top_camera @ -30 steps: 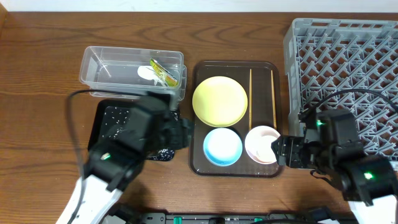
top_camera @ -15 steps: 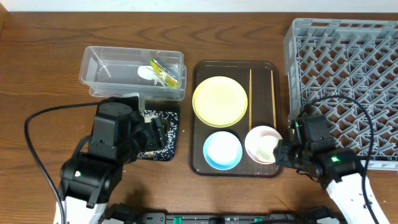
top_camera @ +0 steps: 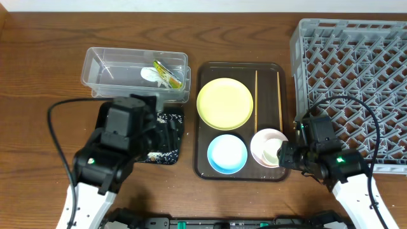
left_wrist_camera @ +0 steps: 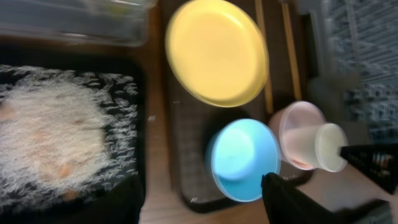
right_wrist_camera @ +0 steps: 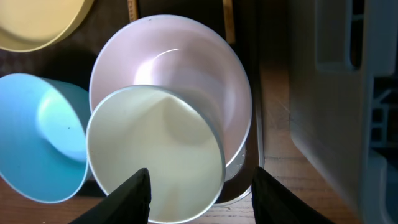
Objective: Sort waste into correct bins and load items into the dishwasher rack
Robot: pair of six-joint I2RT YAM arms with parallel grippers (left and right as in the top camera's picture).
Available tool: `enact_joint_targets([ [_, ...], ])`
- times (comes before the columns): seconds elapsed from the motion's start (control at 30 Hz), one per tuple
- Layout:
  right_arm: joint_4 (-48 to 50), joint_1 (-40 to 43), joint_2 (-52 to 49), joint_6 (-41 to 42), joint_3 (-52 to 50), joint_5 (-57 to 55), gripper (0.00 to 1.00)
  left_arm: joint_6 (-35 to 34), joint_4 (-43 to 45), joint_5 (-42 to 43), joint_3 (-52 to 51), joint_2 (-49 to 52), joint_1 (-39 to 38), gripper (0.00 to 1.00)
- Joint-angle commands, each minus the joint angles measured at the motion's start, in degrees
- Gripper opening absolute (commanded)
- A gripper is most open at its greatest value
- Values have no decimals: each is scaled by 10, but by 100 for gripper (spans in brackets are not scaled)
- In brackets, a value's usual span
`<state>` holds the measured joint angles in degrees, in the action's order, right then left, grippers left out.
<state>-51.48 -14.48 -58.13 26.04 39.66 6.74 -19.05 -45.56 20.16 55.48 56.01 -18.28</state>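
Note:
The white cup (right_wrist_camera: 155, 149) lies tilted in the pinkish-white bowl (right_wrist_camera: 180, 68) on the brown tray, next to the light blue bowl (top_camera: 227, 153). My right gripper (right_wrist_camera: 202, 193) is open with its fingers over the cup's near rim and the bowl; it also shows in the overhead view (top_camera: 284, 156). The yellow plate (top_camera: 224, 103) and two chopsticks (top_camera: 256, 98) lie on the same tray. My left gripper (left_wrist_camera: 205, 199) is open and empty, above the black tray (left_wrist_camera: 134, 68) covered in rice (left_wrist_camera: 56, 130). The clear tub (top_camera: 102, 63) holds the wrapper (top_camera: 166, 74) and white paper (top_camera: 149, 75).
The grey dishwasher rack (top_camera: 356, 70) stands at the right, its near wall close beside my right gripper. The dark brown serving tray (top_camera: 203, 168) lies between the bins and the rack. Cables trail from both arms over the table.
My left arm swung back left off the black tray's right edge, then shifted slightly right again. My right arm drew in toward the pinkish-white bowl, and the cup now shows in it.

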Motion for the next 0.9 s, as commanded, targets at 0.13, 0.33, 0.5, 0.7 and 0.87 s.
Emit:
enact_joint_targets([
  [0.13, -17, -1, 58, -17, 59, 8, 53, 17, 71, 47, 2, 81, -123, 57],
  [0.33, -67, -1, 114, -1, 143, 8, 59, 22, 172, 21, 3, 180, -229, 56],
  [0.5, -103, -1, 149, 33, 179, 11, 61, 47, 256, -8, 3, 263, -298, 57],
  [0.7, -114, -1, 175, 37, 180, 25, 63, 47, 343, -51, 4, 328, -339, 56],
  [0.87, -120, -1, 177, 37, 180, 26, 65, 42, 389, -68, 4, 359, -342, 57],
])
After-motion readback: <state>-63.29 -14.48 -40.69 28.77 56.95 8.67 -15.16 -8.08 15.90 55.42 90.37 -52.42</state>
